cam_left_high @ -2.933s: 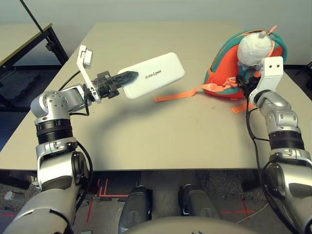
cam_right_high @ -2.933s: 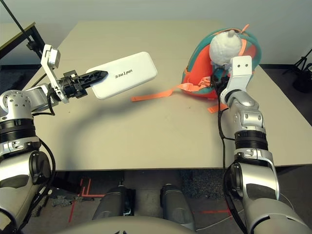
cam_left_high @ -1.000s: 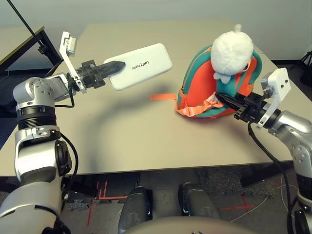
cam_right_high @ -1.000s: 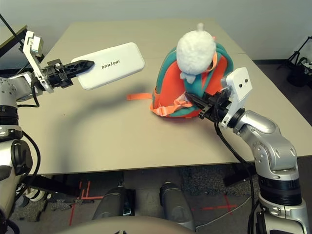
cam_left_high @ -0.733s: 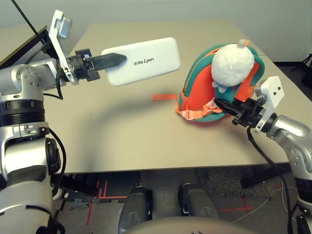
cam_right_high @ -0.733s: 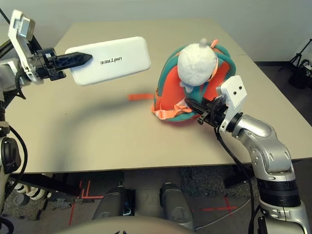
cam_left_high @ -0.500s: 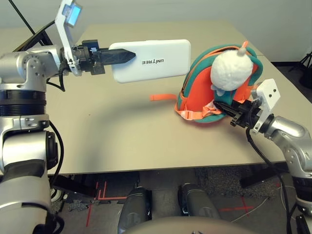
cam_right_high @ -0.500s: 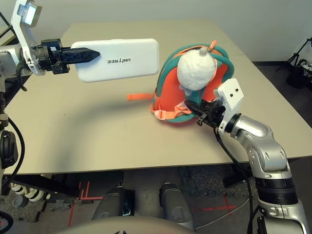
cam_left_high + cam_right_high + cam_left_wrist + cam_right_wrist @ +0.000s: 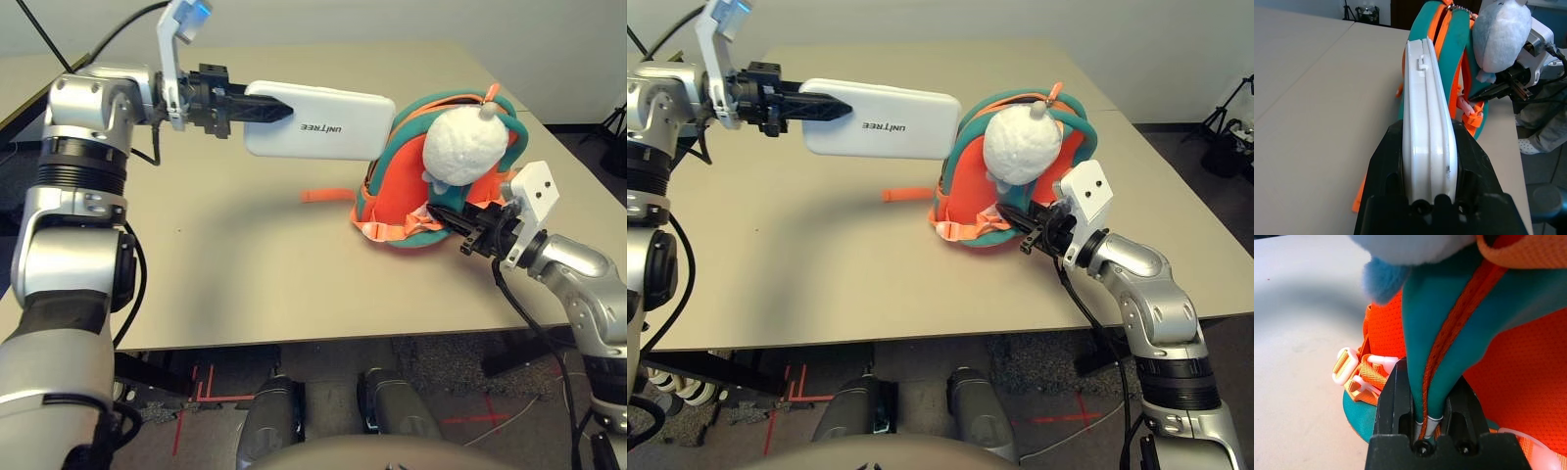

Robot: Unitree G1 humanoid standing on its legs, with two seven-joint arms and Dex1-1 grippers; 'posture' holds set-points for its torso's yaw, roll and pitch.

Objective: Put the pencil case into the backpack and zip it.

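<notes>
Left gripper [image 9: 257,110] clamped on pencil case [image 9: 328,122] held in the air, its right end at backpack [image 9: 402,201], right gripper [image 9: 1422,406] pinching backpack's teal trim, on table [image 9: 245,264].

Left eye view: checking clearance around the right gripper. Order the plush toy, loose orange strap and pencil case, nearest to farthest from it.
1. Plush toy, just above the right gripper.
2. Loose orange strap, on the table to its left.
3. Pencil case, held up by the left gripper.
</notes>
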